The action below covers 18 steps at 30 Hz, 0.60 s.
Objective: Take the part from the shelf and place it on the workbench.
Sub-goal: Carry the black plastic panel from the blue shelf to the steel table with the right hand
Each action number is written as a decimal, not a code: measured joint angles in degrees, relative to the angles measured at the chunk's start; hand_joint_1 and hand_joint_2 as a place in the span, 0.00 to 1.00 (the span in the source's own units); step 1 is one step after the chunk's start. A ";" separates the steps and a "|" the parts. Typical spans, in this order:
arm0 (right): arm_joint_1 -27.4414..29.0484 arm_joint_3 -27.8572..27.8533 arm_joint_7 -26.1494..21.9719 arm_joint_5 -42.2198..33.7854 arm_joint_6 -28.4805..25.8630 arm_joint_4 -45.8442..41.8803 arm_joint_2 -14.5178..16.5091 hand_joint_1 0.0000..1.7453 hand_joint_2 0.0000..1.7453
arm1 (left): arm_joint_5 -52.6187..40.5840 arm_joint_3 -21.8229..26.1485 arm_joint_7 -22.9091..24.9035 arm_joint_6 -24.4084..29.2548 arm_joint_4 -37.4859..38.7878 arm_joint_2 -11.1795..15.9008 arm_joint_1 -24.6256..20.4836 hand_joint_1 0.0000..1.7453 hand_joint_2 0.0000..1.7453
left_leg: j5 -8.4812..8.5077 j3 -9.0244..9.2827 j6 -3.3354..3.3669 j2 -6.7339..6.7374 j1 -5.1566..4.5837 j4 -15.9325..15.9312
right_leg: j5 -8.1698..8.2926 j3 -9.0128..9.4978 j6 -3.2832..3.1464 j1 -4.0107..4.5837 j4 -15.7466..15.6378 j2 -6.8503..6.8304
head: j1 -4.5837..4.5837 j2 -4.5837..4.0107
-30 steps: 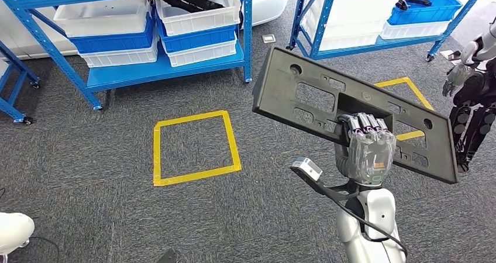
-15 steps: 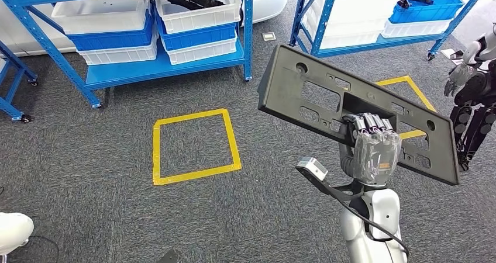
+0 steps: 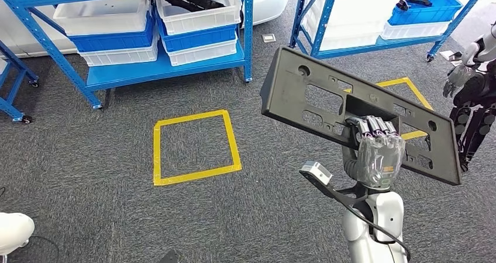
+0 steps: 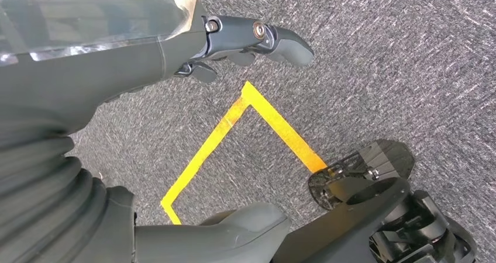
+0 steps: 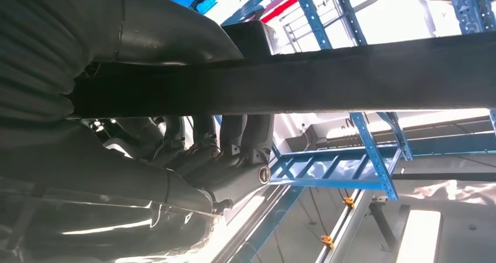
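My right hand [image 3: 379, 155] holds the part [image 3: 316, 99] up before me, over the carpet [image 3: 88, 158], its fingers through an opening. Left of it a taped square [image 3: 196, 147] lies on the floor (a second [image 3: 409, 90] shows behind the part). Beyond stand two shelves [image 3: 164, 67] with bins [image 3: 199, 9]. Another robot [image 3: 474, 93] stands far right.

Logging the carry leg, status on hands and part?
Right hand grips the long black plastic panel, tilted, clear of the grey carpet. Left hand holds nothing, fingers apart. Another robot stands at right.
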 joint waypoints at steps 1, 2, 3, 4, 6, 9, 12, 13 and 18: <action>0.08 -0.18 -0.12 -0.03 0.00 0.00 0.14 1.00 1.00 | 0.00 -0.01 0.00 0.01 0.00 0.02 0.00 0.00 1.00 | 0.00 0.00 0.06 0.00 -0.08 0.00 | 0.04 0.01 0.07 -0.09 -0.01 0.00 | 0.00 0.00; 0.15 -0.32 -0.33 -0.10 0.00 0.00 0.28 1.00 1.00 | -0.01 -0.01 0.00 0.01 0.00 0.05 0.00 0.00 1.00 | 0.00 0.00 0.17 -0.01 -0.18 0.01 | 0.09 0.01 0.16 -0.22 -0.03 0.00 | -0.01 0.00; 0.22 -0.45 -0.55 -0.20 0.00 0.00 0.42 1.00 1.00 | -0.03 -0.01 0.00 0.02 0.00 0.09 0.00 0.00 1.00 | 0.00 0.01 0.32 -0.01 -0.27 0.01 | 0.16 0.03 0.26 -0.33 -0.09 -0.01 | -0.02 0.00; 0.30 -0.57 -0.75 -0.32 0.00 0.00 0.55 1.00 1.00 | -0.06 -0.01 0.00 0.02 0.00 0.13 0.00 0.00 1.00 | 0.02 0.03 0.46 -0.03 -0.34 0.00 | 0.24 0.08 0.40 -0.45 -0.20 -0.01 | -0.03 0.00; 0.45 -0.90 -1.22 -0.62 0.00 0.00 0.86 1.00 1.00 | -0.16 -0.01 0.00 0.02 0.01 0.19 0.00 0.00 1.00 | 0.36 0.36 0.97 -0.02 -0.18 -0.63 | 0.43 0.29 0.76 -0.43 -0.53 0.00 | -0.01 0.00; 0.68 -1.49 -1.62 -0.89 0.00 0.01 1.09 1.00 1.00 | -0.24 -0.01 -0.01 0.03 0.01 0.07 -0.04 0.00 1.00 | 1.45 1.59 1.95 0.41 0.46 -2.77 | -1.38 -0.59 0.73 -0.46 2.07 1.32 | 0.01 0.00; 1.08 -1.92 -1.66 -1.03 0.00 0.08 1.06 1.00 1.00 | -0.24 -0.01 -0.04 0.02 0.00 -0.05 -0.10 0.00 1.00 | 1.77 1.85 2.15 0.89 0.63 -3.22 | -5.11 -3.94 0.56 -0.66 10.27 2.54 | 0.02 0.00; 1.27 -2.06 -1.66 -1.07 0.00 0.13 1.03 1.00 1.00 | -0.24 -0.01 -0.04 0.02 0.00 -0.09 -0.08 0.00 1.00 | 1.81 1.84 2.05 1.11 0.69 -3.21 | -5.36 -4.17 0.85 -0.78 11.29 2.60 | 0.05 0.00; 1.38 -2.42 -1.66 -0.92 0.00 0.26 1.23 1.00 1.00 | -0.32 -0.02 -0.28 -0.07 -0.01 -0.10 0.00 0.00 1.00 | 1.73 2.17 0.21 2.96 0.91 -3.03 | -1.12 3.16 2.14 -0.97 -1.33 -2.26 | 0.19 0.00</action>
